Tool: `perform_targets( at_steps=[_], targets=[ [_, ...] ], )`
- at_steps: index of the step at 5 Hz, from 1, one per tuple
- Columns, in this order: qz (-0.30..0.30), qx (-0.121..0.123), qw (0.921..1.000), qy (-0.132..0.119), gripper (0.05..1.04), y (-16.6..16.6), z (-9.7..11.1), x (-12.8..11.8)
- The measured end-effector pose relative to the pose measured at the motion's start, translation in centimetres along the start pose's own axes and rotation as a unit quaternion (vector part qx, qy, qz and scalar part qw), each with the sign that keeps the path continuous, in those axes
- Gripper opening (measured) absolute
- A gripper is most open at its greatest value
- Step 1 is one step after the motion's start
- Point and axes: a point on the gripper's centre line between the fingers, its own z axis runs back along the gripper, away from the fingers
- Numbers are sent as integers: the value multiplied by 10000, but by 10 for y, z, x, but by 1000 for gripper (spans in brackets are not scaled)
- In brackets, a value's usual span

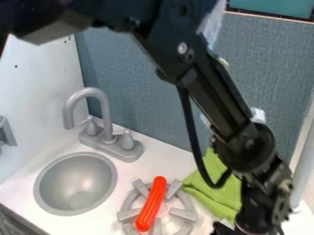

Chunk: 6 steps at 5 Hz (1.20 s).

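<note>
The black gripper [253, 219] hangs at the bottom right, over the counter's right part, beside a green cloth [215, 187]. The arm hides part of the cloth, and the gripper's lower end runs to the bottom edge. To its left, an orange-red sausage-shaped toy [151, 204] lies slantwise across a grey stove burner [128, 215], apart from the gripper. What the gripper touches or holds, if anything, I cannot tell.
A round grey sink [76, 183] lies at the left, with a grey faucet [104, 119] and its two knobs behind it. A white wall [38, 87] rises on the left and a blue-grey panel [138, 108] at the back. The arm crosses from the upper left.
</note>
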Motion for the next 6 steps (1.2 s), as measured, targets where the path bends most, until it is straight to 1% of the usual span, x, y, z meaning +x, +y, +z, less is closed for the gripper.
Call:
perform_targets(
  at_steps=[1,2,3,4,5,6],
  targets=[
    [-465,76,9989,-63,109,-16,-13,-1],
    [-614,336,9975,60,109,-14,-24,-1],
    [-578,436,9973,157,109,-10,-33,-3],
    [-618,540,9966,109,109,-7,-34,-1],
    [-600,543,9966,154,109,-5,-39,-8],
    [-586,586,9965,136,146,-3,-41,-14]
  ],
)
